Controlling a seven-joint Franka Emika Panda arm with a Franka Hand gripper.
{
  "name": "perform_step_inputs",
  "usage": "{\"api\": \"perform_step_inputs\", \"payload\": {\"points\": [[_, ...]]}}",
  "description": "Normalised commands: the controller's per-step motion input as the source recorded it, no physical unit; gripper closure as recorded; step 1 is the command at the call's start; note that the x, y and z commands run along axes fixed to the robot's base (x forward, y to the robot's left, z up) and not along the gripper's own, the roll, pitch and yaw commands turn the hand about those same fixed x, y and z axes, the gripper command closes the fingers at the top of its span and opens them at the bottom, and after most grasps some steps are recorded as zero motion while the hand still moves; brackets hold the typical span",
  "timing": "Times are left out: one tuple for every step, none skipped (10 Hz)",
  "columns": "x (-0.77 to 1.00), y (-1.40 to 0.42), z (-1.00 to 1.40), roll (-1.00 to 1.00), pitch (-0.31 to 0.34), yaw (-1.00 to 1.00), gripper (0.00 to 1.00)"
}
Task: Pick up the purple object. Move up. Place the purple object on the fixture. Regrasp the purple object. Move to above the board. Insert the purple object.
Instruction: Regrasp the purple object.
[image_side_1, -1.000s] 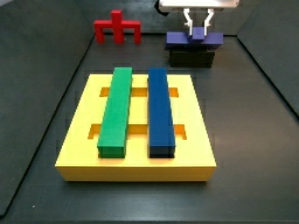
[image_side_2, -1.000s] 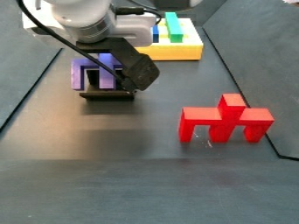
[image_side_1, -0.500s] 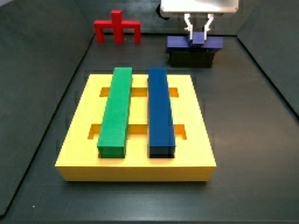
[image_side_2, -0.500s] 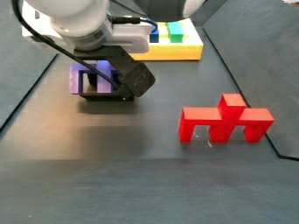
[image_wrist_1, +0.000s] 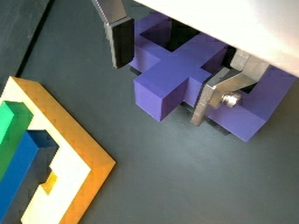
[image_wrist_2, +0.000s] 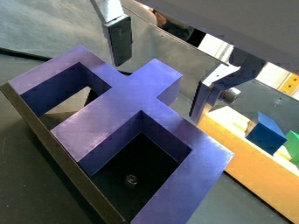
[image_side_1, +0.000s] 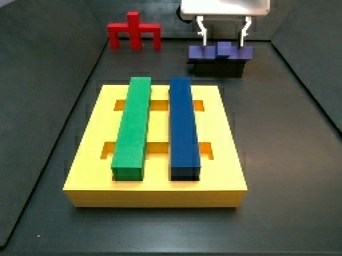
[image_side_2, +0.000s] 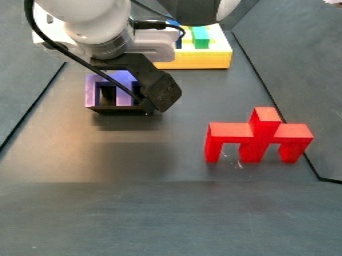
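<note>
The purple object rests on the dark fixture at the back of the floor. It also shows in a side view on the fixture. My gripper is open right over it. In both wrist views the gripper straddles one arm of the cross-shaped purple object. The two silver fingers stand apart from its sides. In a side view the gripper is partly hidden by the wrist.
The yellow board holds a green bar and a blue bar in its slots. It shows in both wrist views. A red piece stands apart on the dark floor.
The jaws were close together on the purple object and have now spread wide. The purple object stays on the fixture.
</note>
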Motion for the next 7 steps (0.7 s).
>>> {"api": "perform_step_inputs", "payload": {"points": [[0.0,-0.12,0.3,1.0,-0.031,0.19,0.0],[0.0,-0.14,0.28,1.0,-0.074,0.19,0.0],[0.0,-0.14,0.27,1.0,-0.114,0.18,0.0],[0.0,-0.1,0.09,1.0,-0.18,0.16,0.0],[0.0,-0.15,0.02,1.0,-0.091,0.0,0.0],[-0.03,-0.13,0.0,1.0,-0.017,0.0,0.0],[-0.08,-0.09,0.0,1.0,0.0,-0.08,0.0]]}}
